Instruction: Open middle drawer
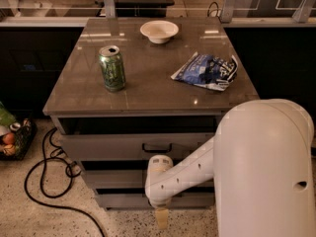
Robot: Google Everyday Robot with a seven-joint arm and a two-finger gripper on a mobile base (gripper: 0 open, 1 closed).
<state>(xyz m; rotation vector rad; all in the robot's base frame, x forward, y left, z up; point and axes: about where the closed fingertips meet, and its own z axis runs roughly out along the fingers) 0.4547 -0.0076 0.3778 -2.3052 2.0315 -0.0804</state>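
Claw (161,217) hangs low at the cabinet's foot, just below the middle drawer (112,177); spread or pressed together, I cannot tell. Its handle is hidden behind the arm (192,169), so a blind reach could catch the top drawer (98,146) instead.

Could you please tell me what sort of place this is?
Probably an office or lab: a grey drawer cabinet, a cable on speckled floor, glass partitions behind. The gripper hangs low before that cabinet.

Arm (197,168) hides middle drawer (112,178)'s handle; hand (161,218) below, half-hidden.
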